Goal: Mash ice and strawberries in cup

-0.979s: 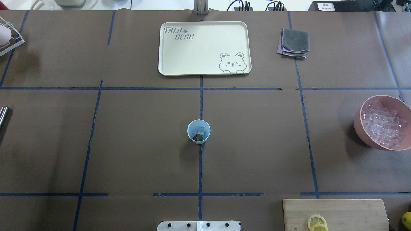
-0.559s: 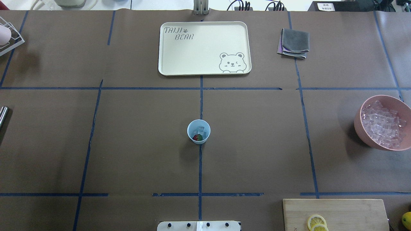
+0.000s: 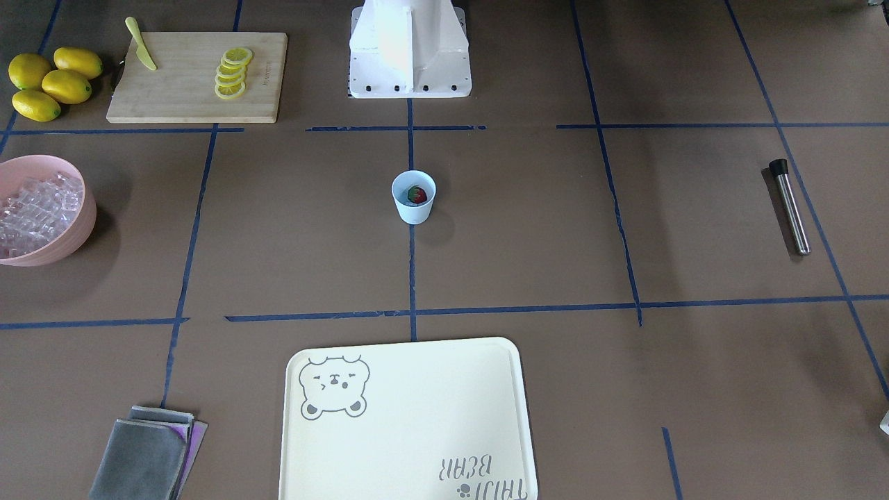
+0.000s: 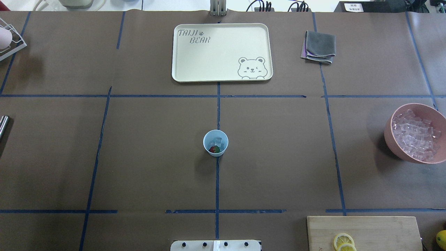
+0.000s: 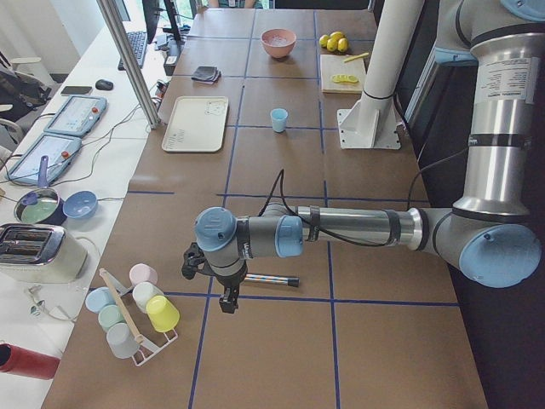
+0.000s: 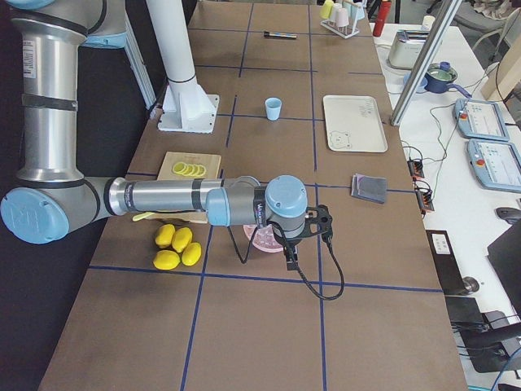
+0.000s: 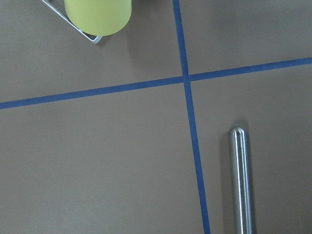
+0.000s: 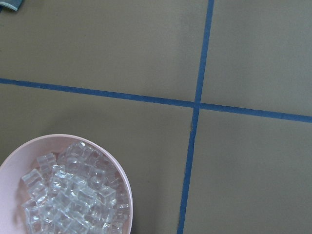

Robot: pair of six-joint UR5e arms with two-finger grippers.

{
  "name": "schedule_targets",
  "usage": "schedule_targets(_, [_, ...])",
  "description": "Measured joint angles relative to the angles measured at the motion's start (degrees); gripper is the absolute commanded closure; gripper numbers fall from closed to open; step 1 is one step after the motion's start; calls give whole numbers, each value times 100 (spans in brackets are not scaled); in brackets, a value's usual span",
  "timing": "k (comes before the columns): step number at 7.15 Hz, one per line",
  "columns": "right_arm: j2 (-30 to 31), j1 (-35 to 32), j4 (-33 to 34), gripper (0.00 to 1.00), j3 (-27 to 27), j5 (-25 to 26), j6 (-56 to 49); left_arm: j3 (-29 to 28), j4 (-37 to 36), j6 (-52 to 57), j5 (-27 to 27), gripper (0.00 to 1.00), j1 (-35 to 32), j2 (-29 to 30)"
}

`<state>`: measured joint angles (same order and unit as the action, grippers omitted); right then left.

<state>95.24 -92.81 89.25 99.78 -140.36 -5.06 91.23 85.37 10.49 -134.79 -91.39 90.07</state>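
The pale blue cup (image 4: 206, 138) stands upright at the table's middle; it also shows in the front view (image 3: 414, 208). Inside it lie a red strawberry (image 4: 214, 149) and a few clear ice cubes (image 4: 217, 141). A heap of ice (image 4: 414, 136) fills the pink bowl (image 4: 388, 136) at the right edge. My left gripper (image 5: 227, 304) hangs over the table beside a steel muddler (image 7: 240, 180), far from the cup. My right gripper (image 6: 291, 261) hovers next to the pink bowl (image 8: 97, 145). I cannot tell whether either gripper is open or shut.
A cream bear tray (image 4: 222, 52) and a folded grey cloth (image 4: 318, 47) lie at the far side. A cutting board (image 3: 198, 76) with lemon slices and a yellow knife, and whole lemons (image 3: 48, 83), sit near my right. A rack of cups (image 5: 136, 311) stands by my left gripper.
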Motion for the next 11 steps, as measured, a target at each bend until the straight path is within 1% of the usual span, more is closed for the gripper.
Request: schedule_targets(11, [71, 0, -34, 1, -74, 139, -40, 52, 42, -52, 5, 0, -54, -78])
